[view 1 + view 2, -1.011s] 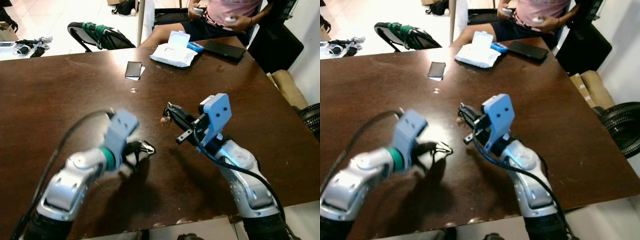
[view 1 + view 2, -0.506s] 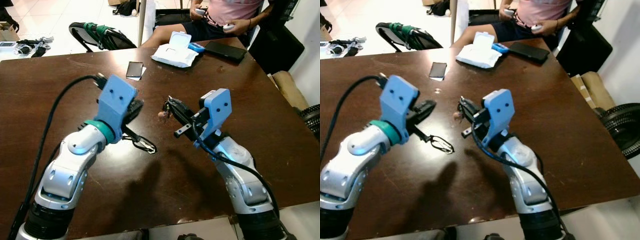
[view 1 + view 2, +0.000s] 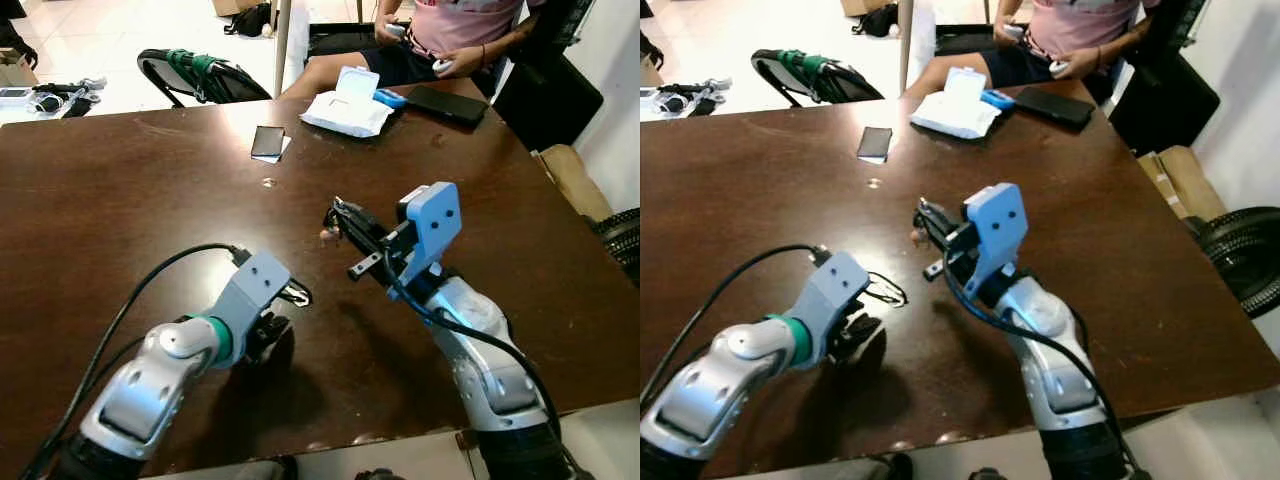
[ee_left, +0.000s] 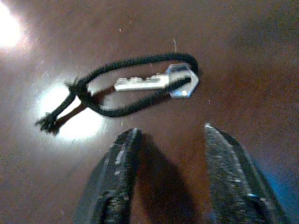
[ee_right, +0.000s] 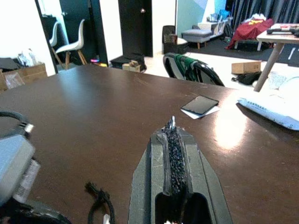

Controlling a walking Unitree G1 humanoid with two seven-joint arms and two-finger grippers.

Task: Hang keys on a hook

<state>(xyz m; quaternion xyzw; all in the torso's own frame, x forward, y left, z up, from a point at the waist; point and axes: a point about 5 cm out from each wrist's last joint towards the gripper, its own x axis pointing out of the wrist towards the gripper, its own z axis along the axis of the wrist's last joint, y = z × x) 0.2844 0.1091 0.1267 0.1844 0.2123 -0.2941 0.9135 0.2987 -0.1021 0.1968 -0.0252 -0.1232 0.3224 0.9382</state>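
A silver key (image 4: 154,81) on a black cord loop (image 4: 110,74) lies flat on the dark wooden table (image 3: 120,200); in the head views the key (image 3: 296,293) sits near the table's middle. My left gripper (image 4: 170,130) is open and low over the table, just short of the key, with nothing between its fingers (image 3: 266,330). My right gripper (image 3: 336,213) hovers above the table to the right of the key, shut on a small hook: a thin metal tip (image 5: 172,122) pokes out past the fingertips and a tan bit (image 3: 326,235) hangs under them.
At the far side of the table lie a black phone (image 3: 267,139), a white wipes pack (image 3: 348,103) and a dark tablet (image 3: 447,100). A seated person (image 3: 450,25) holds controllers behind them. A folded frame (image 3: 200,70) stands on the floor, and a fan (image 3: 620,235) at right.
My left arm, raised half a second ago, has dropped low again with its open fingers right by the key. The key has stayed on the table. The right gripper has barely moved.
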